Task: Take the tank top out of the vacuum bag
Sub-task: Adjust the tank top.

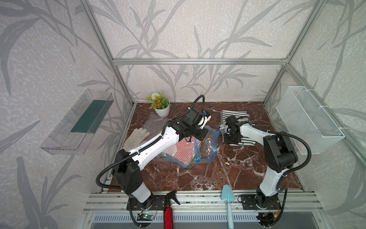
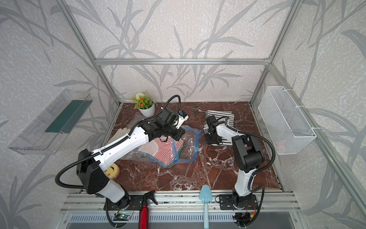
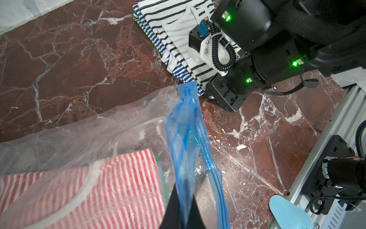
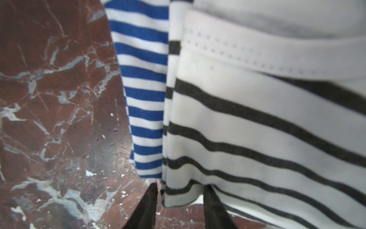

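Note:
The clear vacuum bag [image 1: 210, 142] [image 2: 190, 142] lies crumpled mid-table, its blue zip strip [image 3: 184, 126] lifted. My left gripper [image 3: 184, 198] [image 1: 199, 137] is shut on that strip, holding the mouth up. Inside the bag lies a folded red-and-white striped tank top [image 1: 184, 150] [image 3: 99, 188], with a green layer under it. To the right, my right gripper [image 4: 180, 186] [image 1: 226, 137] rests low at a stack of striped tops. Its jaws stand apart around a corner of the black-and-white striped top [image 4: 257, 128] [image 1: 235, 115]. A blue-and-white striped one [image 4: 144, 79] lies beneath.
A potted plant [image 1: 161, 107] stands at the back left and a white glove [image 1: 136, 136] lies by the left arm. A yellow sponge [image 2: 112, 170], a red spray bottle [image 1: 168, 212] and a blue trowel [image 1: 228, 198] sit near the front rail. A wire basket [image 1: 309, 121] hangs on the right wall.

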`<state>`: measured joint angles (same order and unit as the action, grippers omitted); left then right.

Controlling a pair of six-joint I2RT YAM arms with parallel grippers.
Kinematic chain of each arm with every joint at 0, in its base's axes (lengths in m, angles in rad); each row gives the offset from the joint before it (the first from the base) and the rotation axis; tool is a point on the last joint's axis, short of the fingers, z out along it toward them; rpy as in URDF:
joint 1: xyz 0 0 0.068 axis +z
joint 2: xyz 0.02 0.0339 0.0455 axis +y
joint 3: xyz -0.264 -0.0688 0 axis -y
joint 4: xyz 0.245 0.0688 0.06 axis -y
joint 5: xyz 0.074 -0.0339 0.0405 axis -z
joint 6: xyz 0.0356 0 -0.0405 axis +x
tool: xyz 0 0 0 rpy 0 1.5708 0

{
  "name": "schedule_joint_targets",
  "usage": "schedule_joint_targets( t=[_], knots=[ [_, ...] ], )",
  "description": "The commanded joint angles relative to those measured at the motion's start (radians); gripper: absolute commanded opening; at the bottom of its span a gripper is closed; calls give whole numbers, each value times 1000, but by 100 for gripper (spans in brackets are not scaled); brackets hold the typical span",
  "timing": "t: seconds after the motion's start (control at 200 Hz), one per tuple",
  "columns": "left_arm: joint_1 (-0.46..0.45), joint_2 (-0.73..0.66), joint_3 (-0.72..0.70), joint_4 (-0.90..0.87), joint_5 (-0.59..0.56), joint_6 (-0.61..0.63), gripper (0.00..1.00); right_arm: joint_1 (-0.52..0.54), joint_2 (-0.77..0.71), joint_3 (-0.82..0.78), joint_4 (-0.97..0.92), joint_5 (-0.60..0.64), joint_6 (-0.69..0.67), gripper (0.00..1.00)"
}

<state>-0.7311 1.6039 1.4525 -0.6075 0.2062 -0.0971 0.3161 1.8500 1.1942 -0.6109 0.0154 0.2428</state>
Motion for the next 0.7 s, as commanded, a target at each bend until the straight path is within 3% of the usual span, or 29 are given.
schedule_joint_targets(
  t=[0.0, 0.16, 0.425, 0.6, 0.695],
  knots=[
    [-2, -10, 30, -17, -8, 22, 0, 0, 5, 22, -24, 25, 5, 22],
    [-5, -16, 27, -12, -2, 20, 0, 0, -31, 22, -28, -5, -1, 0],
    [-4, -21, 28, -11, 3, 15, 0, 3, -131, 16, -16, -117, -26, 0],
    [-5, -25, 27, -11, 7, 13, 0, 24, -105, 20, -1, -166, -40, 0],
    [-6, -25, 31, -13, 2, 16, 0, 30, -78, 37, -12, -173, -47, 15]
  ],
)
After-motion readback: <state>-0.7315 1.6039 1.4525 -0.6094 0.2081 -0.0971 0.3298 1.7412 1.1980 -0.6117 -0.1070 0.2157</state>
